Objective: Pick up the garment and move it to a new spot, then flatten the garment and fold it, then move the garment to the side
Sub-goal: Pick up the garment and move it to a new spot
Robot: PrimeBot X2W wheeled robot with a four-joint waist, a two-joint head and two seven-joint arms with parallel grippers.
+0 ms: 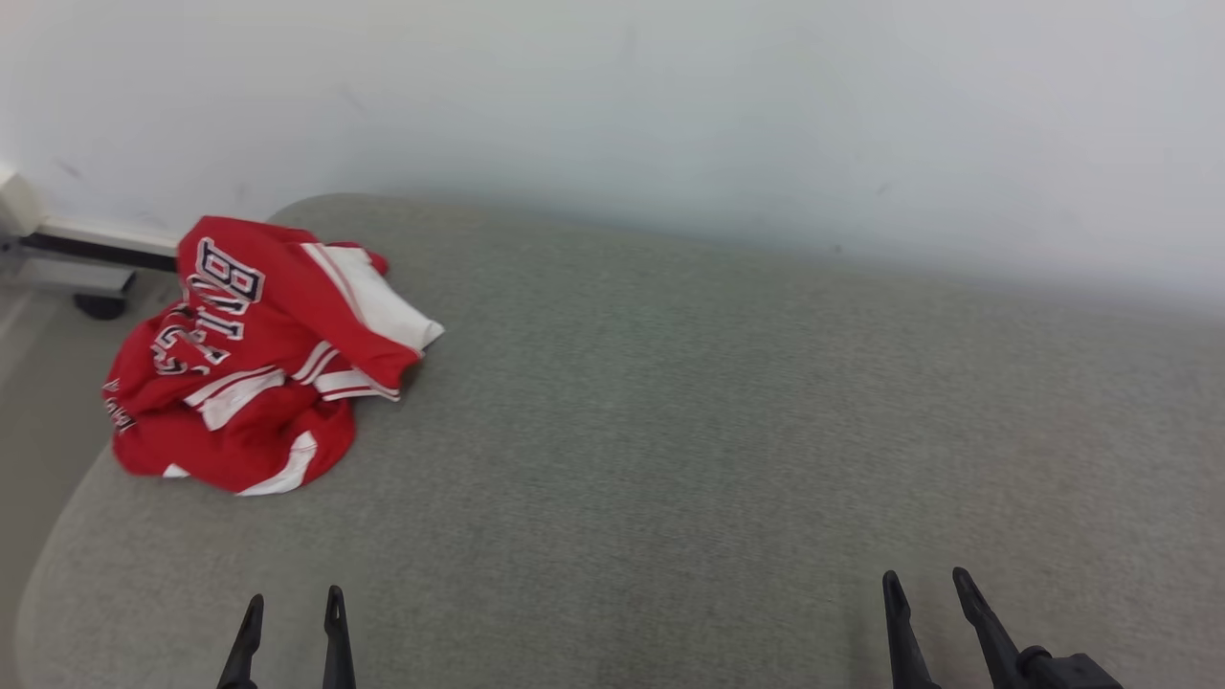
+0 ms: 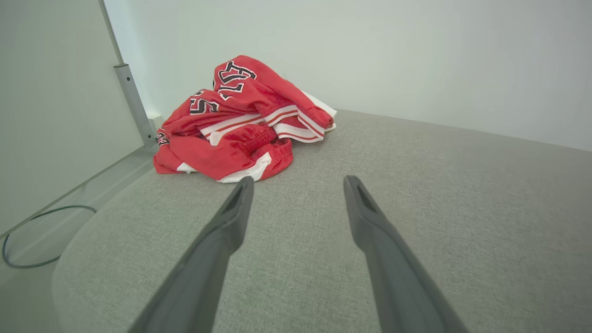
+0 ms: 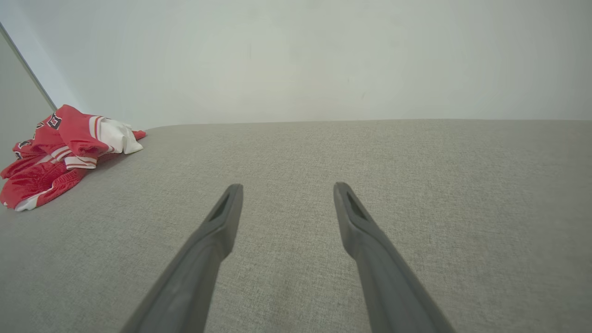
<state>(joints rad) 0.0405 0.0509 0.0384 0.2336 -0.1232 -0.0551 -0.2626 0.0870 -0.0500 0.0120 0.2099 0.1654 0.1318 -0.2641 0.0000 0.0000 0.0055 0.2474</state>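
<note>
**Left claw [image 1: 293,598] and right claw [image 1: 925,576] wide and empty; garment [image 1: 258,364] heaped at the corner**

The garment sits at the far-left corner of the cushion [image 1: 670,431], its left side at or just over the rim above the floor [image 1: 38,383]. A pinch on one loose layer would likely drag the heap off that edge, or lift it tangled and hard to spread. It is a crumpled red mound. White panels, striped trim and dark white-outlined letters fold over one another, so I cannot pick out a collar or hem. The left claw is nearer, pointing almost at the heap, and the right claw hovers well apart over bare cushion. A pale wall [image 1: 727,105] stands behind.
</note>
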